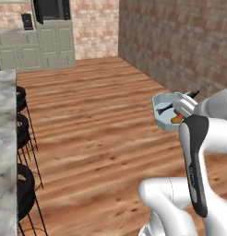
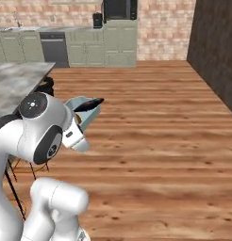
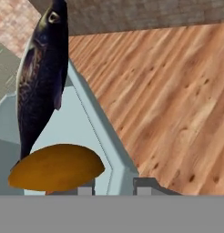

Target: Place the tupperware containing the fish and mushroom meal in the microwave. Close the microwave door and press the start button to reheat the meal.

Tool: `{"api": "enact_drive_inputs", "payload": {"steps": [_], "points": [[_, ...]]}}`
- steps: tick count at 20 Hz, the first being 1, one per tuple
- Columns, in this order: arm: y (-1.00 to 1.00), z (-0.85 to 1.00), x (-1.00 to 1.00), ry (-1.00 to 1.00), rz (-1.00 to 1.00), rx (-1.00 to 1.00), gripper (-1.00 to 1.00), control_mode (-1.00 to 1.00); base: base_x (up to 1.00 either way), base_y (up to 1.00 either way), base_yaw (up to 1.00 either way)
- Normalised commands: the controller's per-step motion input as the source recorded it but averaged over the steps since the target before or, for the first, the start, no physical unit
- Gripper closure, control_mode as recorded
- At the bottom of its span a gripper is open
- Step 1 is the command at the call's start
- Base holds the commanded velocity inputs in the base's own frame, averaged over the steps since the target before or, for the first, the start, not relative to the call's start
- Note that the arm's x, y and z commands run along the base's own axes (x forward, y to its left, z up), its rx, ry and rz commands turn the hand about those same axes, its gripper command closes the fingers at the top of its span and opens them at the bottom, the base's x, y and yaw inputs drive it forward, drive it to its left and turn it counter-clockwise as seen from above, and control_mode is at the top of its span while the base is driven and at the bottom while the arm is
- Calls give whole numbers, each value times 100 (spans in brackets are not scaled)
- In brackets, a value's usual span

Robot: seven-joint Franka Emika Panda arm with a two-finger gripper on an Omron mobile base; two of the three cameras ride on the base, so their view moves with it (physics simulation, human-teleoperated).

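The tupperware (image 1: 167,110) is being carried: the pale-blue tub hangs in the air above the wooden floor (image 1: 101,129), clear of any support, with the end effector (image 3: 114,185) pinching its rim, one fingertip inside the wall and one outside in the hand view. Inside it lies the fish and mushroom meal, a dark fish (image 3: 41,77) leaning up along the tub's wall and sticking out over the rim, and an orange-brown mushroom cap (image 3: 57,167) resting on the tub's bottom just beside the inner fingertip. The step in hand looks like the transport leg, tub lifted and on its way, with placing, door closing and button pressing all left to do. The microwave (image 2: 119,9) sits far off from the tub, a black box set high in the pale green cabinets (image 2: 89,47) against the brick back wall, across the open floor; whether its door stands open I cannot tell at this distance. The marble bench (image 2: 19,84) lies to one side of the tub. The next move probably calls for the base to drive across to the microwave while the tub is kept level, since the fish stands tall and could tip out.
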Motion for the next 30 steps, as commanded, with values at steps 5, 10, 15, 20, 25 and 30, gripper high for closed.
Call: {"api": "enact_drive_inputs", "payload": {"steps": [5,10,15,20,25,30], "points": [[0,0,0,0,0,0,100,100,100,-39,16],[0,0,0,0,0,0,100,100,100,-49,18],[0,0,0,0,0,0,100,100,100,-56,16],[0,0,0,0,0,0,100,100,100,-53,17],[0,0,0,0,0,0,100,100,100,-51,19],[0,0,0,0,0,0,100,100,100,-45,18]]}}
